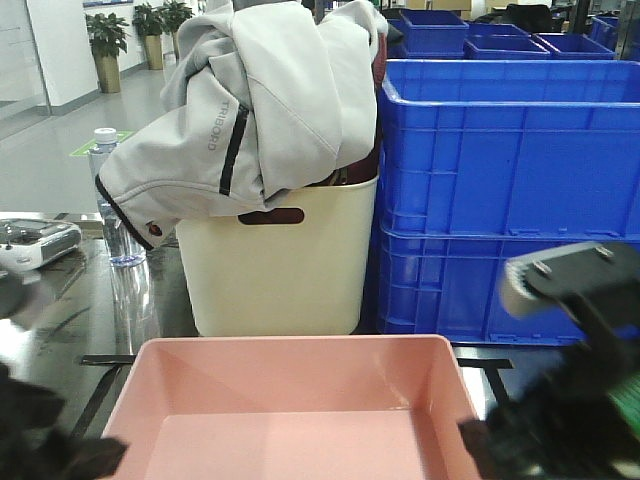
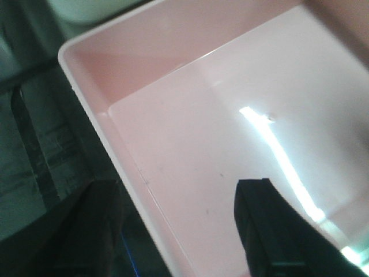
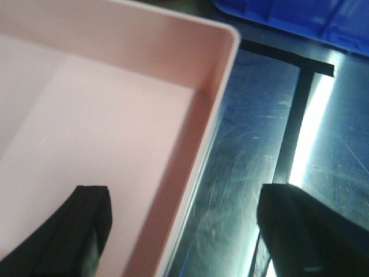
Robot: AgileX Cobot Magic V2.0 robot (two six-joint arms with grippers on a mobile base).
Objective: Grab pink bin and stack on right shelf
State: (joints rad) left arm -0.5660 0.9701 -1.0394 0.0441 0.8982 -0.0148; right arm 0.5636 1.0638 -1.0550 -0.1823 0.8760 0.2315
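Grey jacket (image 1: 265, 100) lettered "TRIBORD", draped over cream tub (image 1: 275, 275) behind pink bin (image 1: 290, 400)

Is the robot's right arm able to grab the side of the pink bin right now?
Probably yes. The right gripper is open, with one finger inside the pink bin and one outside, straddling its right wall. Nothing sits between them.

The pink bin (image 1: 300, 400) runs off the bottom of the front view, its near wall unseen. Both arms show only as dark blurs at the lower corners. A grey jacket (image 1: 260, 110) hides whatever fills the cream tub (image 1: 280, 270). Behind it, the water bottle (image 1: 112, 200) is partly covered by a sleeve.
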